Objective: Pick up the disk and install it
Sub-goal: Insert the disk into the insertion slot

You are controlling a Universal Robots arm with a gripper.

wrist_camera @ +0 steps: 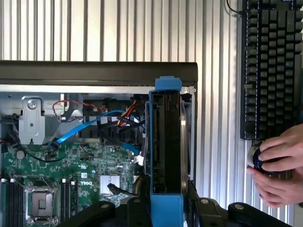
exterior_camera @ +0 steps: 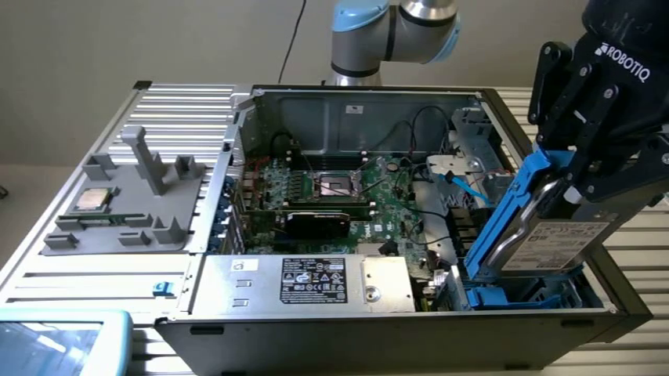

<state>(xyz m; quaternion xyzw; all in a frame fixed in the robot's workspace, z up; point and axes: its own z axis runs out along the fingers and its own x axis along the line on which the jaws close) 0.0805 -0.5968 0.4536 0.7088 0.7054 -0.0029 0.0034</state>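
Gripper on my wrist is clamped on the disk by its blue bracket; I hold it on edge and tilted, its lower end at the drive bay in the open computer case, at the exterior view's right; a person's hands rest beside a keyboard.

- You've got an open computer case lying on the slatted table, motherboard exposed.
- Power supply sits along the case's near wall.
- Grey tray is near the table's edge, on the exterior view's left, with a processor chip on it.
- Keyboard lies on the table beside the case.
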